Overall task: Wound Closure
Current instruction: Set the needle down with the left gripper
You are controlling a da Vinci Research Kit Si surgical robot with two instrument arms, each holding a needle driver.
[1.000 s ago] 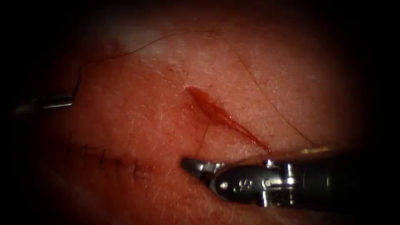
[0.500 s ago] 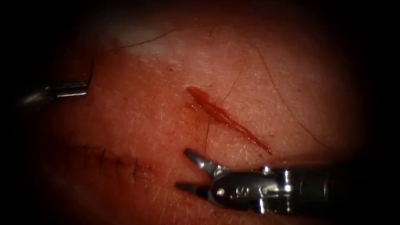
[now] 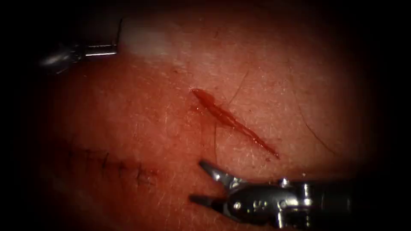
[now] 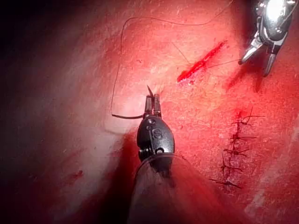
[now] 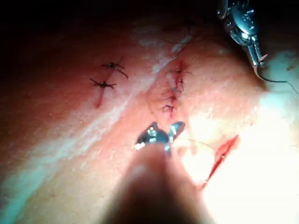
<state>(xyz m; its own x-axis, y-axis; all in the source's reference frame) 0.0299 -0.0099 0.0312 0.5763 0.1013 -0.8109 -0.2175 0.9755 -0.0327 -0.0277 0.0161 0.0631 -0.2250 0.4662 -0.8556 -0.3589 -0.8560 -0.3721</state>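
Needle (image 4: pixel 150 89) in left tool (image 4: pixel 152 103), right tool (image 3: pixel 204 182) empty

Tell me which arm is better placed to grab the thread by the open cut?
Probably the right: its gripper is open, holds nothing, and sits beside the thread below the cut. The left gripper holds the needle far away.

Overhead endoscope, close wrist views; shared cut (image 3: pixel 233 122)

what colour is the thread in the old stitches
Dark, near black, on the old stitches; it shows best in the left wrist view.
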